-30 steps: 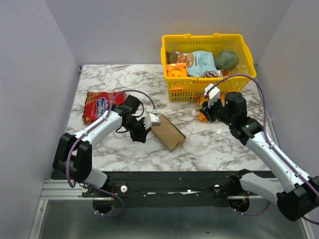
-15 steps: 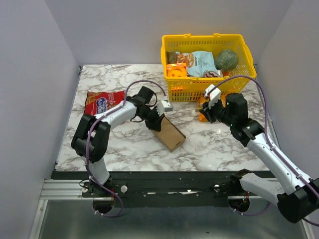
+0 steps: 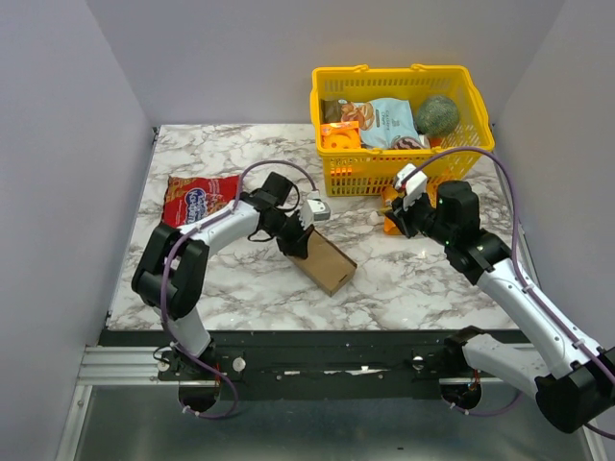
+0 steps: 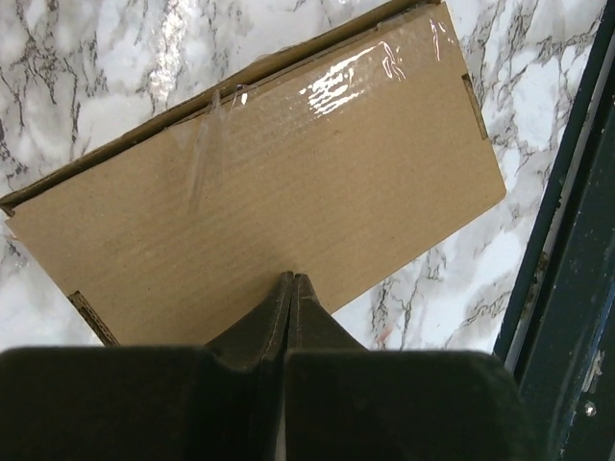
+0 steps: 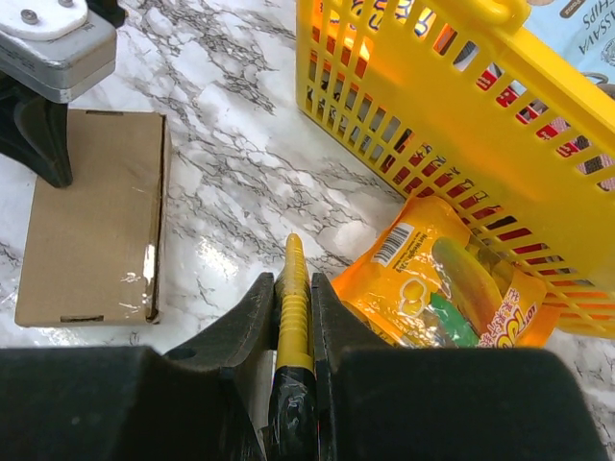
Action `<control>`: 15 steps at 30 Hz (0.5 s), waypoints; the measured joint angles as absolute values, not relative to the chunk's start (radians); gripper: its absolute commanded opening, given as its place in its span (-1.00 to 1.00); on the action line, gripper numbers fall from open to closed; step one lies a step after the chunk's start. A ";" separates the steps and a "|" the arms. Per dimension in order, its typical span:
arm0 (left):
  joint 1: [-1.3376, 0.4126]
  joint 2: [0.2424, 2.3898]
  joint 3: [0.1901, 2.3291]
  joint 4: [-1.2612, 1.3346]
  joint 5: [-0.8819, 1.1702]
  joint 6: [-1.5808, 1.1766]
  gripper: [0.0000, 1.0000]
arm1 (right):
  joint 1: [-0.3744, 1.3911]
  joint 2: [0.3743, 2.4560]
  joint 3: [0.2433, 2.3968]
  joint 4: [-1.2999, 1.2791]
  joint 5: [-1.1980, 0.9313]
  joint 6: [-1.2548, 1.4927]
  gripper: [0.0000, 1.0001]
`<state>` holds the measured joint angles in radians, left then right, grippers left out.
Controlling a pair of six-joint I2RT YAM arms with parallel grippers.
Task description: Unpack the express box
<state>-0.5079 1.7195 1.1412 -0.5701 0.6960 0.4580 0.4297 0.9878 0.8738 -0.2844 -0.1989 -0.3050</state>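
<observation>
The express box (image 3: 322,259) lies flat and closed mid-tabletop (image 3: 404,283). It is plain brown with no legible print and clear tape across its top. The left gripper (image 4: 291,283), clenched empty, has its tips at the box's far-left end. The right gripper (image 5: 293,285) grasps one yellow rod (image 5: 292,254). Near it, one barcoded orange snack bag (image 5: 437,293) lies against the single yellow basket (image 5: 461,106). One red bag (image 3: 197,199) lies far left, its lettering unreadable.

High rear view looking down, wrist views close and downward, all sharing the express box (image 3: 327,264)
</observation>
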 measured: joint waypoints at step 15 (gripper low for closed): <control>-0.500 1.507 0.976 -0.561 0.747 0.509 -0.75 | 0.430 1.021 0.874 -0.284 -0.204 -0.307 -0.99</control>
<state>-0.4999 1.5066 0.9760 -0.5613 0.7471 0.5095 0.4297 1.0206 0.8738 -0.2840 -0.2043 -0.3073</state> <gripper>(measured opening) 0.081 0.246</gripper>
